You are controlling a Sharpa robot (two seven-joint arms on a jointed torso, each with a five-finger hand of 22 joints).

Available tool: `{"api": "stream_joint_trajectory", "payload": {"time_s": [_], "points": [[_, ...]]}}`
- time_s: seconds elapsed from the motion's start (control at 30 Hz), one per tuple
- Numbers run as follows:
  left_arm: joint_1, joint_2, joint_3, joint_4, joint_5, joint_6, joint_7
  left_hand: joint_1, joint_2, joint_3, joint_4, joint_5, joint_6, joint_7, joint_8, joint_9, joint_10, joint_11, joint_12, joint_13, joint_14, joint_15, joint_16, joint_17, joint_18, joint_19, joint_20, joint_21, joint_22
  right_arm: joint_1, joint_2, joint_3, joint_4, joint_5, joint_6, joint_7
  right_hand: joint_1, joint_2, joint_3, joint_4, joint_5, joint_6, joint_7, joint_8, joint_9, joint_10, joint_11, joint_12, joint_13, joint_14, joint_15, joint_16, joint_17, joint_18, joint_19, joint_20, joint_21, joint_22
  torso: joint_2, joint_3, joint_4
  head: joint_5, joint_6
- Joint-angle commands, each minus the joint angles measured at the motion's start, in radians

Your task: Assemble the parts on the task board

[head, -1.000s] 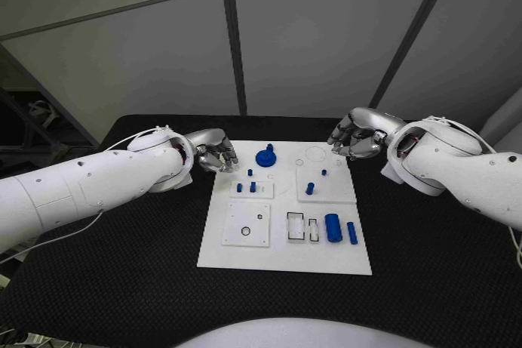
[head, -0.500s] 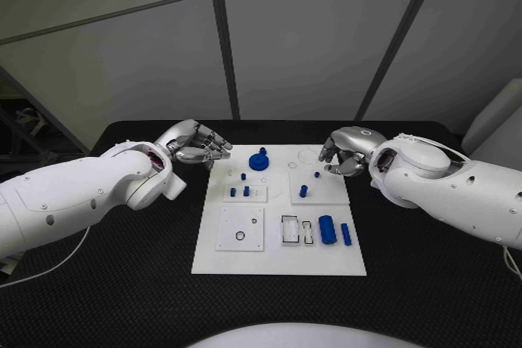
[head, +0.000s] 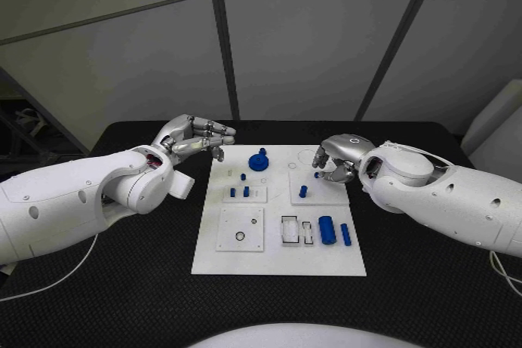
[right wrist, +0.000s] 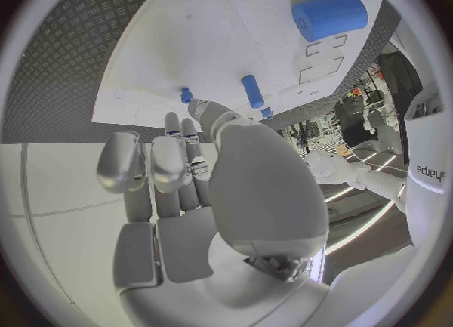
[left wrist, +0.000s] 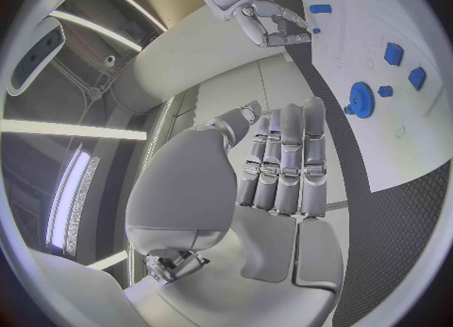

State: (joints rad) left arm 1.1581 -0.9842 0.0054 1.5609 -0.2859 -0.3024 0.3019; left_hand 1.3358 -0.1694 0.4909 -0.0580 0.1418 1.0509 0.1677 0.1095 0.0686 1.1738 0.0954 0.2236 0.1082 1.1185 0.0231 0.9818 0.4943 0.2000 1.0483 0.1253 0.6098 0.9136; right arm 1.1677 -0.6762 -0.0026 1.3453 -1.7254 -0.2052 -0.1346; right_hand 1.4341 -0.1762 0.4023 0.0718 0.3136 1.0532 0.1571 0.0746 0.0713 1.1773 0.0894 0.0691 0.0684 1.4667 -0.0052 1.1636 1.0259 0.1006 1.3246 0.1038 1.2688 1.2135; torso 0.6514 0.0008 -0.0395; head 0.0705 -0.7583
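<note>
The white task board (head: 278,246) lies in the middle of the black table. On it are a blue gear with a knob (head: 259,161), several small blue pegs (head: 246,190), a taller peg (head: 303,190), a thick blue cylinder (head: 327,229) and a thin one (head: 346,234). My right hand (head: 335,158) hangs over the board's far right part, its thumb and a fingertip right at a tiny blue peg (right wrist: 186,95); whether they pinch it I cannot tell. My left hand (head: 196,140) hovers beyond the board's far left corner, fingers (left wrist: 283,157) stretched out, holding nothing.
The board carries a square plate with a round hole (head: 241,229) and rectangular slots (head: 293,229) near its front. Black table surface (head: 130,287) surrounds the board on all sides. Grey wall panels stand behind the table.
My right hand has come down and in toward the tiny peg on the board. My left hand has lifted and its fingers have uncurled. The camera shifted after the earliest frame.
</note>
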Motion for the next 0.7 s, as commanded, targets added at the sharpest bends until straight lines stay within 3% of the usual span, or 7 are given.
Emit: {"api": "stream_joint_trajectory", "payload": {"time_s": [0.03, 0.7], "points": [[0.001, -0.003, 0.001, 0.008, 0.069, 0.006, 0.051, 0.000, 0.006, -0.007, 0.000, 0.000, 0.001, 0.006, 0.001, -0.001, -0.004, 0.002, 0.003, 0.001, -0.008, 0.000, -0.006, -0.002, -0.017, -0.008, -0.002, -0.004, -0.001, -0.001, 0.007, 0.000, -0.006, -0.022, 0.018, 0.000, -0.010, -0.003, 0.006, 0.002, -0.003, -0.007, -0.002, -0.006, 0.000, -0.005, 0.001, -0.004, -0.001, 0.039, 0.009, 0.005, 0.003, -0.014, 0.007, 0.002, 0.008, 0.002, 0.003, 0.0015, -0.0013, 0.002, -0.001], [0.001, -0.005, 0.001, 0.019, 0.073, 0.006, 0.051, 0.003, 0.008, -0.010, -0.001, 0.000, -0.002, 0.008, 0.000, -0.002, -0.008, 0.004, 0.004, 0.002, -0.010, 0.001, -0.010, -0.006, -0.017, -0.009, -0.001, -0.009, -0.004, -0.020, 0.040, 0.000, -0.041, -0.025, 0.058, -0.001, 0.003, 0.012, 0.025, -0.016, -0.002, 0.019, -0.006, 0.004, 0.006, 0.025, -0.005, 0.010, 0.007, 0.038, 0.006, 0.059, 0.052, -0.025, 0.034, 0.003, 0.061, 0.062, 0.002, 0.0014, -0.0016, 0.005, -0.017]]}}
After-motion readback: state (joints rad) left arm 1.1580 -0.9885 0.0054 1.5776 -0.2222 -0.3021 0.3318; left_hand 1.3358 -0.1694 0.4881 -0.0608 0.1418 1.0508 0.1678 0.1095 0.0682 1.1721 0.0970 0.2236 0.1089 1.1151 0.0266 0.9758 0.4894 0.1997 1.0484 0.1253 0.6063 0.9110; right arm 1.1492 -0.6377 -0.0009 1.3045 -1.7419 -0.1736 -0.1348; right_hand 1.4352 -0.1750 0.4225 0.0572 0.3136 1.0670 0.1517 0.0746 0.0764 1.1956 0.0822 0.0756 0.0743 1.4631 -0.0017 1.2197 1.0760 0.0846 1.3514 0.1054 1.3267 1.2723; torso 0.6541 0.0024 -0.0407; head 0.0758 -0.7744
